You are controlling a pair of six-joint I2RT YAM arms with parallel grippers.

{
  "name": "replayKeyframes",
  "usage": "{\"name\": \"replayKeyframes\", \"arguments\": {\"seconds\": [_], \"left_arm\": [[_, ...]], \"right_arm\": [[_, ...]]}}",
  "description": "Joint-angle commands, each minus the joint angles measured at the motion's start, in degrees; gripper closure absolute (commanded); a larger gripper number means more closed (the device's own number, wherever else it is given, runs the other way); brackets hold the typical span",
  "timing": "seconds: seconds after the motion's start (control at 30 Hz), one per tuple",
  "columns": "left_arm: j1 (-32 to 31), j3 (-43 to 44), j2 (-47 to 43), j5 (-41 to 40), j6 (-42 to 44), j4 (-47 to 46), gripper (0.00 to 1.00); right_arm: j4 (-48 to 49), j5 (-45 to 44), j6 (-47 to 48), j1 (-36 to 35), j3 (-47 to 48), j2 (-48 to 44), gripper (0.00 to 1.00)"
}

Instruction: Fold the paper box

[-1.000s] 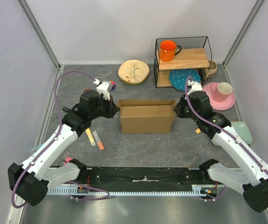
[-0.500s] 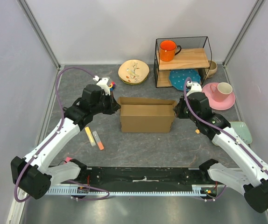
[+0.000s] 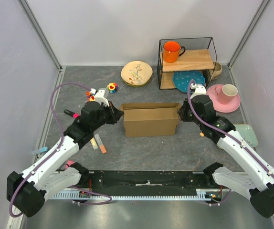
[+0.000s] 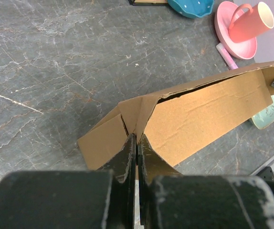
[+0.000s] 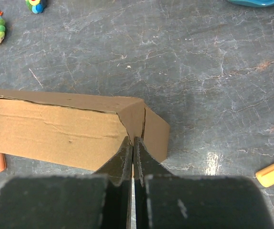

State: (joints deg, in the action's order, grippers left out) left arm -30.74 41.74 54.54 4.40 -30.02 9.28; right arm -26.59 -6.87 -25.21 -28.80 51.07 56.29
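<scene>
The paper box (image 3: 150, 120) is plain brown cardboard, standing as a long low shape in the middle of the table. My left gripper (image 3: 121, 114) is at its left end. In the left wrist view the fingers are shut (image 4: 137, 139) on the folded corner of the paper box (image 4: 199, 119). At the right end sits my right gripper (image 3: 179, 114). The right wrist view shows its fingers pressed together (image 5: 133, 141) on the end flap of the box (image 5: 56, 131).
A wire-framed wooden shelf (image 3: 194, 61) at the back holds an orange mug (image 3: 172, 51) and a blue plate (image 3: 188, 78). A floral plate (image 3: 136, 73), a pink cup (image 3: 228, 91), a green dish (image 3: 249, 134), markers (image 3: 97, 142) and small toys (image 3: 111, 87) lie around.
The left arm's wrist has swung nearer and lower while its fingertips stayed at the box's left end, uncovering the small toys. The box and right arm have hardly moved.
</scene>
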Motion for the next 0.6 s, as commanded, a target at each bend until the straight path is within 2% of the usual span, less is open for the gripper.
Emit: {"name": "replayKeyframes", "arguments": {"seconds": [0.0,0.1,0.3,0.57], "left_arm": [[-3.2,-2.5,-1.2,-3.3,-4.7,-3.2,0.98],[-5.6,-3.7,-1.7,-7.0,-5.8,-4.4,0.98],[-11.5,-4.3,-1.6,-13.4,-4.6,-5.1,0.89],[-13.4,-3.3,-1.3,-17.0,-3.8,-3.3,0.81]], "right_arm": [[-4.0,0.8,-0.5,-1.1,-2.3,0.7,1.00],[-3.3,0.5,-0.6,-1.3,-3.0,0.2,1.00],[-3.0,-0.2,-0.4,-1.5,-3.9,-0.3,1.00],[-2.9,-0.3,-0.2,-1.6,-4.3,-0.7,1.00]]}}
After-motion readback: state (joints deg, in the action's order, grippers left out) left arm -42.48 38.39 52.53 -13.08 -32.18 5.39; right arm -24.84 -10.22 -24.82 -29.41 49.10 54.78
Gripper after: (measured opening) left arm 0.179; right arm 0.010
